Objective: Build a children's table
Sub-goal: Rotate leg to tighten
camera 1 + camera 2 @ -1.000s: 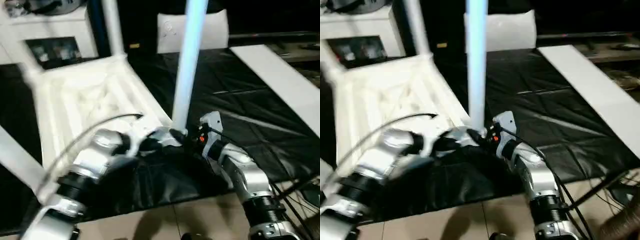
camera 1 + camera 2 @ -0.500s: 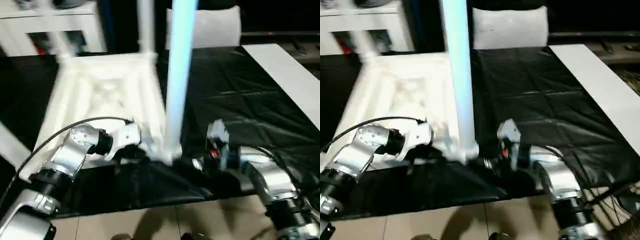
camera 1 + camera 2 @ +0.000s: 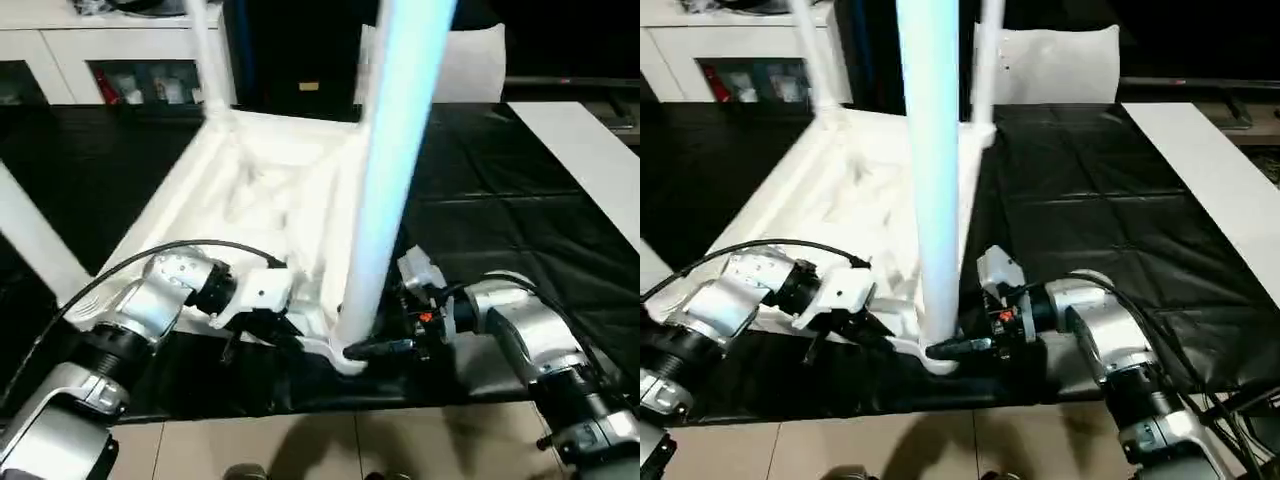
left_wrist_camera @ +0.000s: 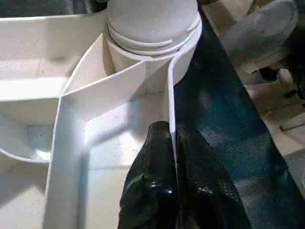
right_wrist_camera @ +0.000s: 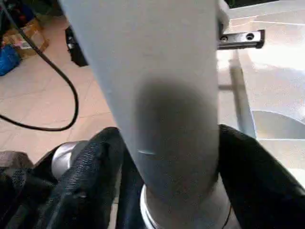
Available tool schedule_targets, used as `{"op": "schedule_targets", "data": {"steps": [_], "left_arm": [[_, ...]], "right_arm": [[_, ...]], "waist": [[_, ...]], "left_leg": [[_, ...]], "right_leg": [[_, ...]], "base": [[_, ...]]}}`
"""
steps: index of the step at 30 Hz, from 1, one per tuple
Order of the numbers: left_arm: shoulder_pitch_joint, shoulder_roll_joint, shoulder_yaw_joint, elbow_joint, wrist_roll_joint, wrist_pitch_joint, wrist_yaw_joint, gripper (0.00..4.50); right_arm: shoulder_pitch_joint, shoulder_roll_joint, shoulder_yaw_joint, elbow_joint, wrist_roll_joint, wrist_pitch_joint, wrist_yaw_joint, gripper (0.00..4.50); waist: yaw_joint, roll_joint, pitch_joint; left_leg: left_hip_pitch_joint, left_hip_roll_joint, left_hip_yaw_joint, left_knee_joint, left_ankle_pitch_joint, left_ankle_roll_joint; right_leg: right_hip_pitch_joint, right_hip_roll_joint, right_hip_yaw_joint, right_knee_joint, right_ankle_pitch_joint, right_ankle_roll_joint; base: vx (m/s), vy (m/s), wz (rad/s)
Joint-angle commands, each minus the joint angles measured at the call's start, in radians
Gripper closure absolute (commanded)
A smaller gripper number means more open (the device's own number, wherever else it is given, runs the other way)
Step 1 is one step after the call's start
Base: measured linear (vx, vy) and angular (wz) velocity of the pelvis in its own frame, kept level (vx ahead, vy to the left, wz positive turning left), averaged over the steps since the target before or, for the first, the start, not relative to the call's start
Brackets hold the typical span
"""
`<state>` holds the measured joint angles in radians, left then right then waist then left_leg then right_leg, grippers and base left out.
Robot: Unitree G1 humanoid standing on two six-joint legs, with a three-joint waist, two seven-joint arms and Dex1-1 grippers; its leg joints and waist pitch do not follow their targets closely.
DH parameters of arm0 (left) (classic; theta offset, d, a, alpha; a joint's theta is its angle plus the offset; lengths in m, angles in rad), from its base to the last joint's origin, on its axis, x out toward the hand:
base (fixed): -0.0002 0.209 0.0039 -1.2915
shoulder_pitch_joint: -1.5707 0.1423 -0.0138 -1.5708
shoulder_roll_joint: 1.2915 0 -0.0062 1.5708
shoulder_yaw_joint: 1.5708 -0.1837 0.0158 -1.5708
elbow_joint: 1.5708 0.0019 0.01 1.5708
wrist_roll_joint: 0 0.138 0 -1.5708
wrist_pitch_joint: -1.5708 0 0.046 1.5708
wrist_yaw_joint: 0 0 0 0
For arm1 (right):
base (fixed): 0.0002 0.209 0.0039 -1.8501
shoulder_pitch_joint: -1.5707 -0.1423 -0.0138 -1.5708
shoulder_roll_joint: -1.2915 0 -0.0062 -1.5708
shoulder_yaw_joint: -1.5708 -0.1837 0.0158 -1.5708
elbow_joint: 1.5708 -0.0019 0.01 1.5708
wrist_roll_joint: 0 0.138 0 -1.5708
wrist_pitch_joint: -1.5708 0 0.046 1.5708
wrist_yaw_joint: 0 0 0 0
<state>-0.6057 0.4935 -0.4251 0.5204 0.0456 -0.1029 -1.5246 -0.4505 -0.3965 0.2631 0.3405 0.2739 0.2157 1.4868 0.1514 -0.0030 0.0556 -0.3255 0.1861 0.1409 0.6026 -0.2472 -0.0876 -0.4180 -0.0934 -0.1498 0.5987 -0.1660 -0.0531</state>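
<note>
The children's table (image 3: 250, 190) lies upside down on the black cover, ribbed underside up. Its near right leg (image 3: 395, 170) stands upright in the corner socket (image 4: 152, 43). My right gripper (image 3: 365, 350) is at the base of this leg. Its two black fingers (image 5: 90, 176) press on either side of the leg (image 5: 162, 119). My left gripper (image 3: 272, 325) is shut on the thin rim wall (image 4: 170, 95) of the top, just beside that socket. More legs stand at the far corner (image 3: 205, 50) and at the left (image 3: 30, 235).
A white cabinet with glass doors (image 3: 100, 70) stands at the back left. A white cushion (image 3: 470, 60) lies behind the table and a long white board (image 3: 590, 160) on the right. The work table's front edge and tiled floor (image 3: 300, 450) are just below my grippers.
The head view has shifted. Half a second ago my right gripper stood off to the right of the leg's base; now its fingers are around it. My left gripper stays on the rim.
</note>
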Motion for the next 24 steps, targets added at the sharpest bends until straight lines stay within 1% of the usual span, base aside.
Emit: {"op": "schedule_targets", "data": {"steps": [1, 2, 3, 4, 5, 6, 7, 9, 10, 13, 14, 17, 19, 20, 22, 23, 24], "left_arm": [[-0.014, -0.020, -0.070, 0.002, 0.023, -0.032, -0.050, 4.50], [-0.015, -0.021, -0.071, 0.005, 0.025, -0.036, -0.050, 4.50], [-0.017, -0.022, -0.071, 0.009, 0.027, -0.038, -0.050, 4.50], [-0.019, -0.024, -0.071, 0.013, 0.030, -0.041, -0.047, 4.50], [-0.022, -0.026, -0.071, 0.019, 0.033, -0.046, -0.043, 4.50], [-0.022, -0.027, -0.071, 0.020, 0.033, -0.046, -0.043, 4.50], [-0.025, -0.029, -0.068, 0.029, 0.037, -0.051, -0.037, 4.50], [-0.028, -0.030, -0.065, 0.040, 0.041, -0.054, -0.030, 4.50], [-0.028, -0.031, -0.063, 0.043, 0.042, -0.055, -0.027, 4.50], [-0.029, -0.027, -0.058, 0.055, 0.042, -0.055, -0.018, 4.50], [-0.028, -0.027, -0.052, 0.057, 0.039, -0.048, -0.011, 4.50], [-0.023, -0.025, -0.038, 0.057, 0.027, -0.028, 0.002, 4.50], [-0.018, -0.022, -0.026, 0.053, 0.019, -0.013, 0.011, 4.50], [-0.006, -0.017, -0.005, 0.042, 0.003, 0.013, 0.025, 4.50], [0.009, -0.010, 0.018, 0.028, -0.010, 0.040, 0.051, 4.50], [0.025, -0.001, 0.036, 0.011, -0.012, 0.068, 0.081, 4.50], [0.028, 0.000, 0.038, 0.008, -0.012, 0.072, 0.086, 4.50]], "right_arm": [[-0.020, -0.011, 0.022, 0.012, 0.002, 0.009, 0.042, 1.84], [-0.023, -0.013, 0.025, 0.016, 0.001, 0.008, 0.047, 1.95], [-0.026, -0.014, 0.028, 0.022, 0.000, 0.005, 0.051, 1.95], [-0.028, -0.015, 0.030, 0.026, -0.001, 0.002, 0.053, 1.95], [-0.030, -0.016, 0.033, 0.030, -0.003, -0.002, 0.056, 2.16], [-0.030, -0.016, 0.033, 0.030, -0.004, -0.002, 0.057, 2.25], [-0.033, -0.014, 0.036, 0.036, -0.009, -0.009, 0.061, 2.29], [-0.035, -0.009, 0.039, 0.038, -0.012, -0.011, 0.062, 2.35], [-0.036, -0.008, 0.040, 0.037, -0.012, -0.010, 0.063, 2.35], [-0.035, -0.004, 0.045, 0.032, -0.008, -0.006, 0.063, 2.41], [-0.033, -0.003, 0.047, 0.031, -0.007, -0.006, 0.062, 2.41], [-0.025, 0.001, 0.046, 0.022, -0.001, -0.002, 0.056, 2.42], [-0.017, 0.008, 0.038, 0.015, 0.006, 0.003, 0.042, 2.43], [0.000, 0.024, 0.020, -0.001, 0.019, 0.011, 0.011, 2.43], [0.019, 0.053, -0.006, -0.012, 0.028, 0.017, -0.052, 2.43], [0.037, 0.082, -0.026, -0.014, 0.025, 0.012, -0.122, 2.43], [0.040, 0.086, -0.029, -0.015, 0.024, 0.010, -0.133, 2.43]], "waist": [[-0.007, -0.010, -0.073], [-0.006, -0.009, -0.073], [-0.005, -0.010, -0.073], [-0.003, -0.008, -0.074], [-0.003, -0.009, -0.074], [-0.003, -0.011, -0.075], [-0.002, -0.008, -0.074], [-0.003, -0.011, -0.075], [-0.002, -0.009, -0.075], [0.000, -0.010, -0.074], [-0.001, -0.012, -0.074], [-0.001, -0.011, -0.075], [-0.002, -0.011, -0.076], [-0.002, -0.009, -0.076], [-0.003, -0.009, -0.073], [-0.008, -0.011, -0.072], [-0.009, -0.009, -0.069]], "left_leg": [[-0.019, 0.046, 0.006, -0.066, 0.044, 0.079], [-0.019, 0.045, 0.006, -0.066, 0.037, 0.076], [-0.019, 0.046, 0.007, -0.066, 0.035, 0.074], [-0.019, 0.048, 0.006, -0.066, 0.040, 0.072], [-0.020, 0.047, 0.007, -0.066, 0.039, 0.071], [-0.020, 0.047, 0.007, -0.066, 0.038, 0.069], [-0.020, 0.047, 0.006, -0.066, 0.037, 0.067], [-0.020, 0.046, 0.008, -0.066, 0.033, 0.064], [-0.019, 0.045, 0.008, -0.066, 0.031, 0.063], [-0.017, 0.045, 0.009, -0.067, 0.017, 0.058], [-0.019, 0.045, 0.009, -0.067, 0.018, 0.057], [-0.019, 0.046, 0.009, -0.066, 0.027, 0.058], [-0.020, 0.046, 0.008, -0.066, 0.032, 0.060], [-0.021, 0.047, 0.009, -0.066, 0.030, 0.058], [-0.020, 0.047, 0.008, -0.070, 0.014, 0.049], [-0.022, 0.045, 0.009, -0.071, -0.007, 0.039], [-0.021, 0.041, 0.010, -0.072, -0.019, 0.037]], "right_leg": [[0.077, -0.074, 0.075, -0.060, -0.239, -0.119], [0.077, -0.074, 0.075, -0.062, -0.253, -0.117], [0.077, -0.074, 0.075, -0.063, -0.258, -0.114], [0.076, -0.075, 0.076, -0.060, -0.247, -0.118], [0.076, -0.074, 0.075, -0.061, -0.244, -0.118], [0.078, -0.074, 0.075, -0.059, -0.236, -0.120], [0.078, -0.074, 0.075, -0.058, -0.234, -0.120], [0.079, -0.072, 0.075, -0.059, -0.234, -0.119], [0.078, -0.072, 0.074, -0.059, -0.238, -0.118], [0.078, -0.073, 0.074, -0.064, -0.266, -0.109], [0.079, -0.072, 0.074, -0.063, -0.267, -0.105], [0.078, -0.071, 0.073, -0.060, -0.249, -0.109], [0.079, -0.071, 0.073, -0.058, -0.237, -0.112], [0.079, -0.072, 0.075, -0.057, -0.237, -0.113], [0.079, -0.073, 0.073, -0.062, -0.263, -0.106], [0.080, -0.074, 0.072, -0.066, -0.296, -0.094], [0.079, -0.072, 0.071, -0.074, -0.326, -0.083]], "base": [[0.000, 0.000, 0.00], [0.000, 0.000, 0.00], [0.000, 0.000, 0.00], [0.000, 0.000, 0.00], [0.000, 0.000, 0.00], [0.000, 0.000, 0.00], [0.000, 0.000, 0.00], [0.000, 0.000, 0.00], [0.000, 0.000, 0.00], [0.000, 0.000, 0.00], [0.000, 0.000, 0.00], [0.000, 0.000, 0.00], [0.000, 0.000, 0.00], [0.000, 0.000, 0.00], [0.000, 0.000, 0.00], [0.000, 0.000, 0.00], [0.000, 0.000, 0.00]]}}
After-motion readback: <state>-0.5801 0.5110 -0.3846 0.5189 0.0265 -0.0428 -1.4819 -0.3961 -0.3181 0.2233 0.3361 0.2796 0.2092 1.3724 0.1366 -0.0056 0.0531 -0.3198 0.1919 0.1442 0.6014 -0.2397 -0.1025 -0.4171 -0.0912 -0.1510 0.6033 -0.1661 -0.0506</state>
